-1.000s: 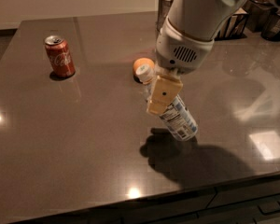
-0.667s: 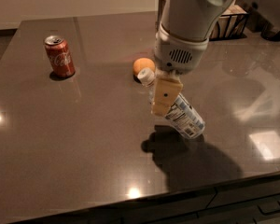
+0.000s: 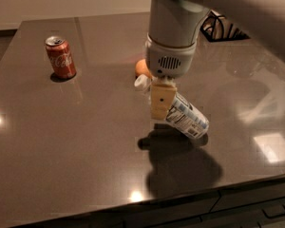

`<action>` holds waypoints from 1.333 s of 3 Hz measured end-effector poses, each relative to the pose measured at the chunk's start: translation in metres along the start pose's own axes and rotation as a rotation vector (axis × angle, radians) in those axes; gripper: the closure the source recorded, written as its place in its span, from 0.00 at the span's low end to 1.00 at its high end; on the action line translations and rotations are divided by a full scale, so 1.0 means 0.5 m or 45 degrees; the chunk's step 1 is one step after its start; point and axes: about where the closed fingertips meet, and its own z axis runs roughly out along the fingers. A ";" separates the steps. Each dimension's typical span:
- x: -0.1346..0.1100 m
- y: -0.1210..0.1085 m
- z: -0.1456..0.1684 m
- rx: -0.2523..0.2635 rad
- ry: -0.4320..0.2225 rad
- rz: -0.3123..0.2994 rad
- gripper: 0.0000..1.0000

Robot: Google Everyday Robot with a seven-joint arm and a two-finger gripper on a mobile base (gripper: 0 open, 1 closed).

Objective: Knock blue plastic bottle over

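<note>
The blue plastic bottle (image 3: 187, 118) is clear with a white cap and a pale blue-white label. It is tipped steeply over near the middle of the dark table (image 3: 85, 137), cap up to the left and base down to the right by its shadow. My gripper (image 3: 160, 101) hangs from the grey wrist right in front of the bottle's upper half and hides its neck. I cannot tell whether the bottle's base rests on the table.
A red soda can (image 3: 61, 57) stands upright at the far left. An orange (image 3: 142, 68) lies just behind the gripper. A dark wire basket (image 3: 218, 27) stands at the back right. The table's front edge runs close below the bottle's shadow.
The bottle has tipped further over, its cap now showing to the left of the gripper. The gripper has dropped slightly. The can and the orange have not moved.
</note>
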 end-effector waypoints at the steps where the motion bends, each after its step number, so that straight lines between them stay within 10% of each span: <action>1: -0.026 0.007 0.027 -0.013 0.007 -0.029 0.35; 3: -0.059 0.039 0.076 -0.062 -0.011 -0.061 0.00; 4: -0.059 0.039 0.076 -0.062 -0.011 -0.061 0.00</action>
